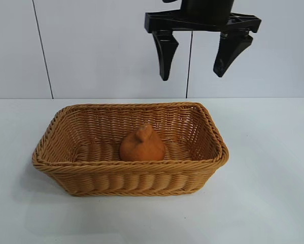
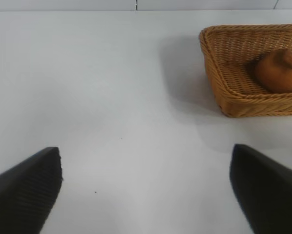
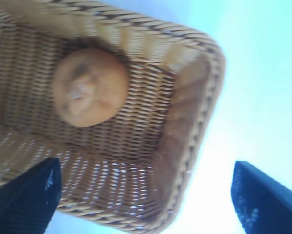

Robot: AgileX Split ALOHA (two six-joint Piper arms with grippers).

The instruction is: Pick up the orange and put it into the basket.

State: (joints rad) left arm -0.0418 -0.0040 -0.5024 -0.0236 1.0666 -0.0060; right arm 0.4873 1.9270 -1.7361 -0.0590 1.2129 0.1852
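While the orange sits inside the basket, the right hand hangs spread, empty, clear above its rim.

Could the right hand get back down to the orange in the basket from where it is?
Probably yes: the right hand hangs open above the basket, and the orange sits uncovered on its floor with nothing between them.

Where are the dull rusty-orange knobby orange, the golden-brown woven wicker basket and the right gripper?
orange [image 1: 141, 146]: exterior view, middle of its rounded body.
basket [image 1: 126, 165]: exterior view, near braided rim.
right gripper [image 1: 196, 65]: exterior view, midway between its open fingertips.
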